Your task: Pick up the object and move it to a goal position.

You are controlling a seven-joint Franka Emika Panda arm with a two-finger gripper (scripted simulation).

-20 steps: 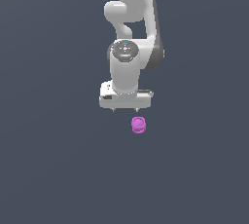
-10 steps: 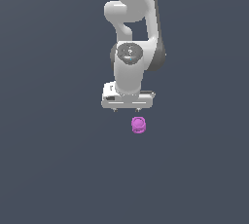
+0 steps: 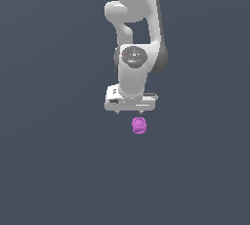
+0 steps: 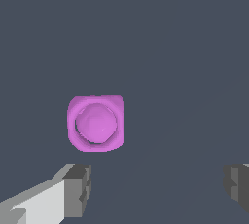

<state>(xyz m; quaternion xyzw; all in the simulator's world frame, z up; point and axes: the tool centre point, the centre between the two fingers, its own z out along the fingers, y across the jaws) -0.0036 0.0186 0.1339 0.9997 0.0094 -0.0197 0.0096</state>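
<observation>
The object [image 3: 139,125] is a small glossy magenta-purple lump on the dark grey floor. In the exterior view it lies just below my white gripper [image 3: 131,113] and a little toward that view's right. In the wrist view the object [image 4: 96,123] is a rounded square with a domed bulge facing the camera. It lies apart from my fingers [image 4: 78,189], outside the gap between them. My gripper [image 4: 158,186] is open and empty, jaws spread wider than the object.
Only the flat dark grey floor [image 3: 53,160] and my white arm [image 3: 134,33], which rises toward the top of the exterior view.
The gripper has come down a little and shifted slightly toward the exterior view's right, closer to the object. The object has not moved.
</observation>
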